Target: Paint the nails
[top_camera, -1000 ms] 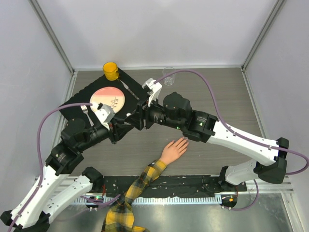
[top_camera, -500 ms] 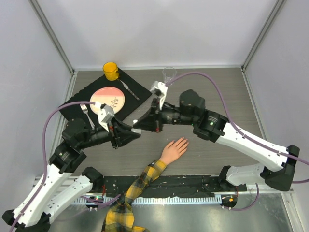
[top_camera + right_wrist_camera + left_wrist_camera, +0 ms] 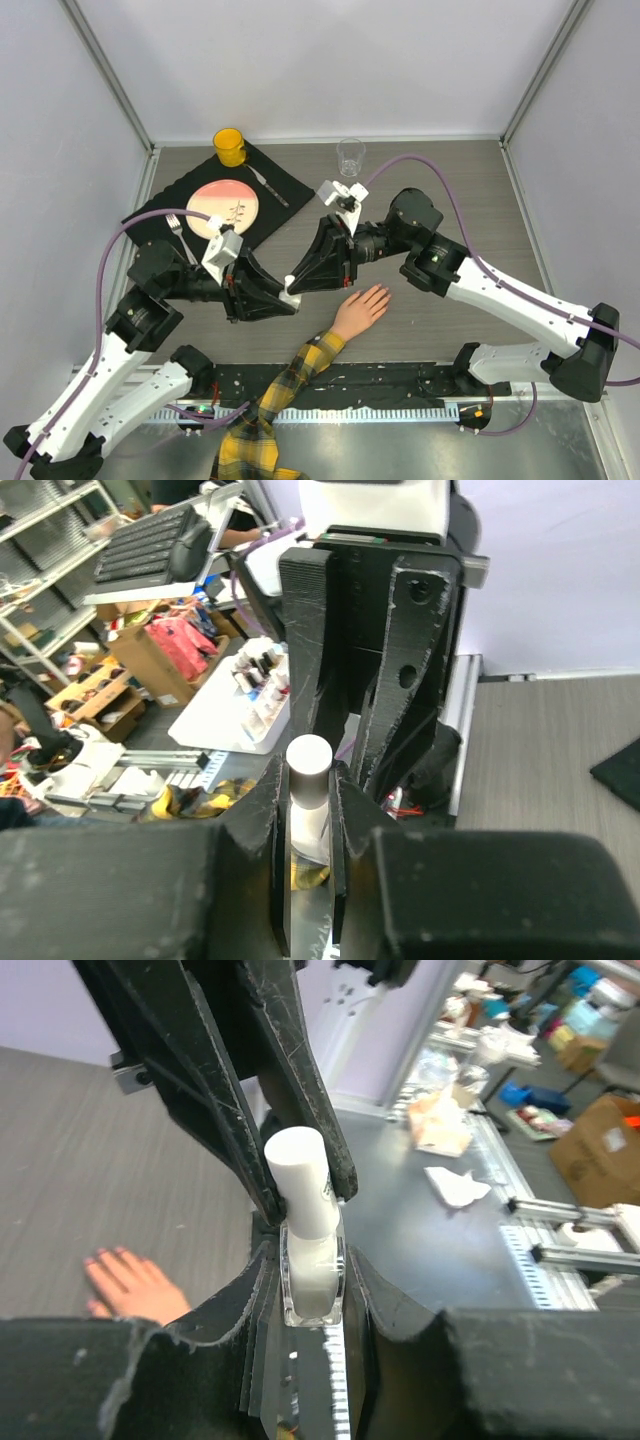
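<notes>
Holding the bottle (image 3: pixel 312 1285), the left gripper (image 3: pixel 285 297) is clamped on its body and the right gripper (image 3: pixel 298 283) pinches the cap (image 3: pixel 308 765), while the nails (image 3: pixel 381 293) lie just right of the 2 grippers (right arm nearer), the hand (image 3: pixel 360 308) flat on the table (image 3: pixel 450 200), fingers pointing far-right.
</notes>
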